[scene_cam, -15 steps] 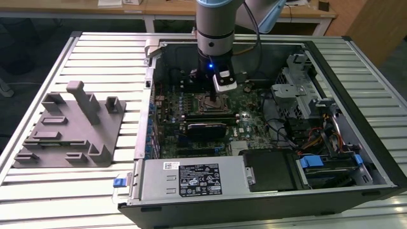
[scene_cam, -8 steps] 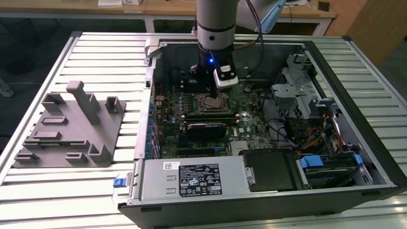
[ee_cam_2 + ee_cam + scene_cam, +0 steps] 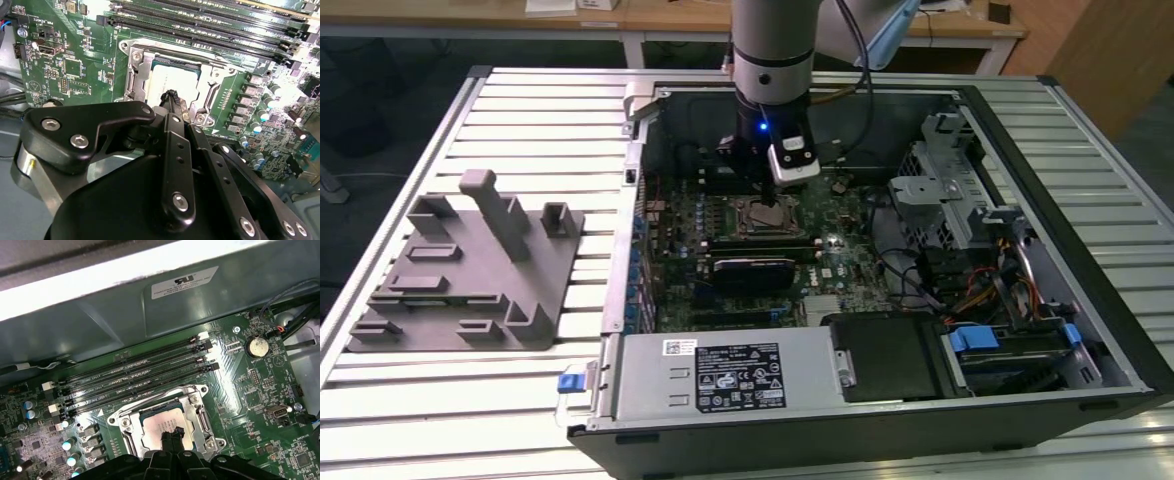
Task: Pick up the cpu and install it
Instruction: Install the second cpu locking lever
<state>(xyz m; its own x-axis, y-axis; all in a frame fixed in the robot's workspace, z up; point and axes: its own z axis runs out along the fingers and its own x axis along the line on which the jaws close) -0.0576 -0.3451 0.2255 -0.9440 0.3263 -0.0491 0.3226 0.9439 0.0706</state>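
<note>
The cpu (image 3: pixel 159 423), a silvery-white square chip, lies flat inside the open metal frame of the motherboard socket (image 3: pixel 199 412). In the second wrist view the cpu (image 3: pixel 172 79) shows pale within the same frame. My gripper (image 3: pixel 172 432) stands directly over it, its two thin black fingertips (image 3: pixel 172 98) pressed together at the chip's top face with nothing between them. In the exterior view the gripper (image 3: pixel 767 195) hangs inside the open computer case, just above the socket (image 3: pixel 769 214).
Several black memory slots (image 3: pixel 135 371) run beside the socket. A black card (image 3: pixel 753 270) lies below it in the exterior view. The case wall (image 3: pixel 638 200), drive cage (image 3: pixel 941 200) and power supply (image 3: pixel 720 375) ring the board. A grey fixture (image 3: pixel 467 270) holding a memory stick sits at the exterior view's left.
</note>
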